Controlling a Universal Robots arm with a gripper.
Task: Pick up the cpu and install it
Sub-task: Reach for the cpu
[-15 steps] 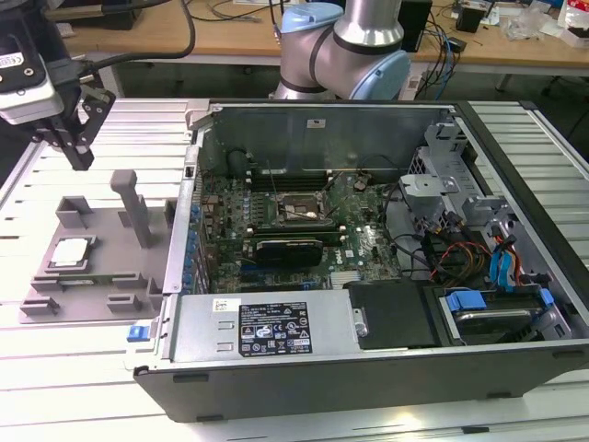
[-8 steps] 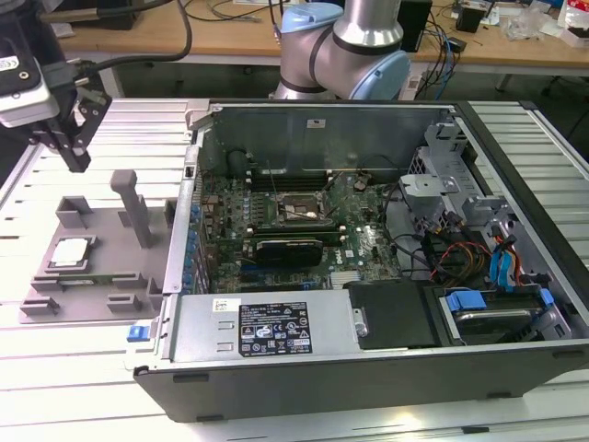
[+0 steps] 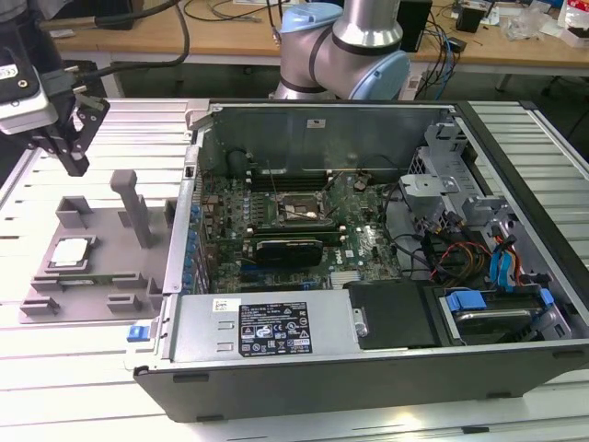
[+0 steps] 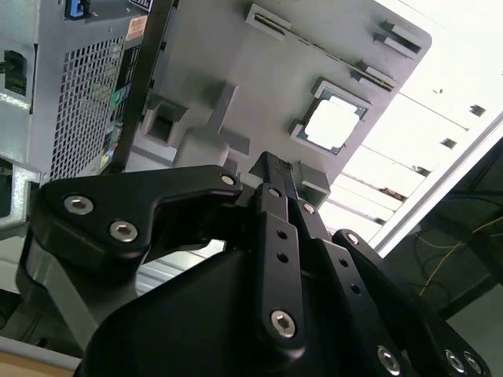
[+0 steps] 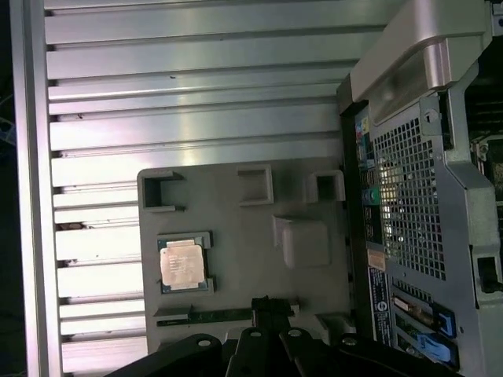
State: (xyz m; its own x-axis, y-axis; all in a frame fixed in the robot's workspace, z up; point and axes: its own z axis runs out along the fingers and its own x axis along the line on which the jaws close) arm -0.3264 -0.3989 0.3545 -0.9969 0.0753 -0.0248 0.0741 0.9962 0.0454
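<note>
**Empty gripper above the tray, cpu seated in its pocket**

The black gripper (image 3: 74, 164) hangs over the ribbed aluminium table (image 3: 55, 368) at the exterior view's left, above the far edge of the grey plastic fixture tray (image 3: 110, 267). Its fingers are pressed together with nothing between them, as both wrist views (image 4: 275, 166) (image 5: 263, 302) show. The cpu (image 3: 71, 253), a small flat square chip with a silver-grey metal top and thin greenish rim, lies flat in a square pocket of the tray (image 5: 236, 228), apart from the gripper and untouched. It shows in both wrist views (image 4: 332, 126) (image 5: 184, 264). Just beside the tray stands the open grey-and-black computer case (image 3: 368, 368). The black rectangular socket frame (image 3: 294, 210) sits on the green motherboard inside it.
</note>
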